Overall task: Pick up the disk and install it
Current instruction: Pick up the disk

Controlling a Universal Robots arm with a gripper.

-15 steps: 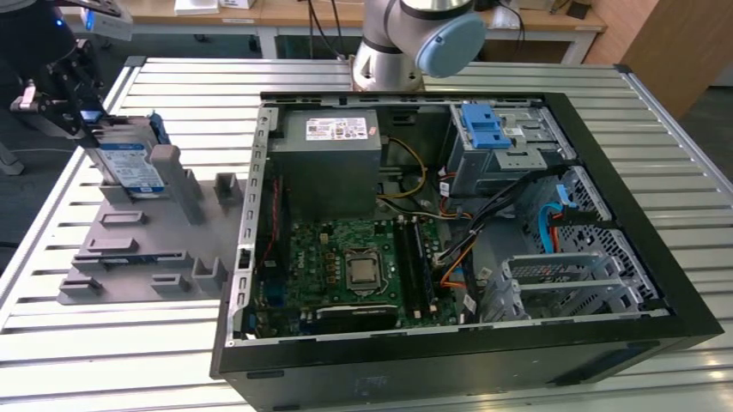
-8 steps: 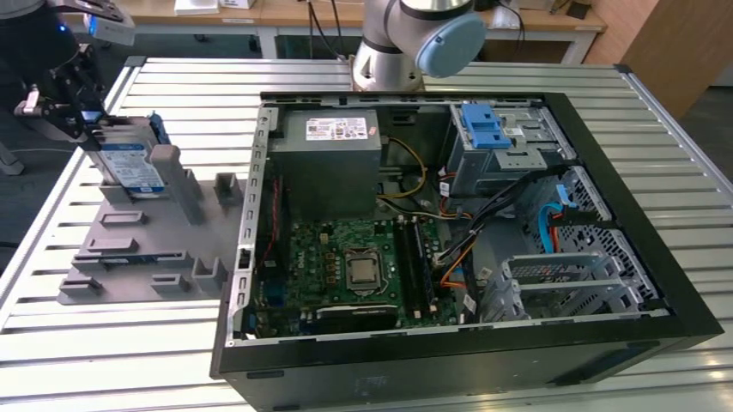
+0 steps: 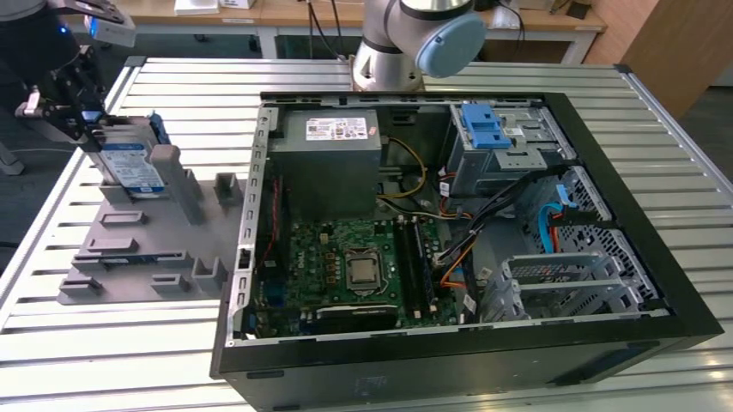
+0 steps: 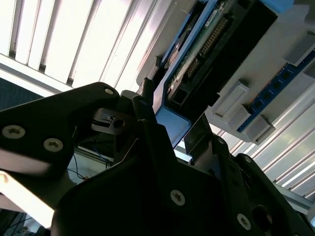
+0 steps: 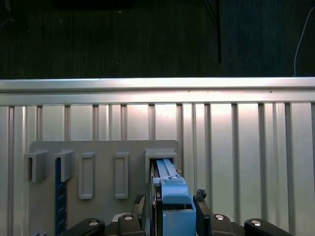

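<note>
At the exterior view's left, the disk [image 3: 129, 167] stands upright in the grey holder [image 3: 160, 225]. The gripper [image 5: 173, 199] straddles its top edge, still closing on it. A tilted pull could jam it in the slot or drag the holder.

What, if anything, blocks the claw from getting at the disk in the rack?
Likely yes, it can get there: nothing blocks it. The claw sits astride the disk, which stands upright in the rack, its upper part above the slot.
</note>
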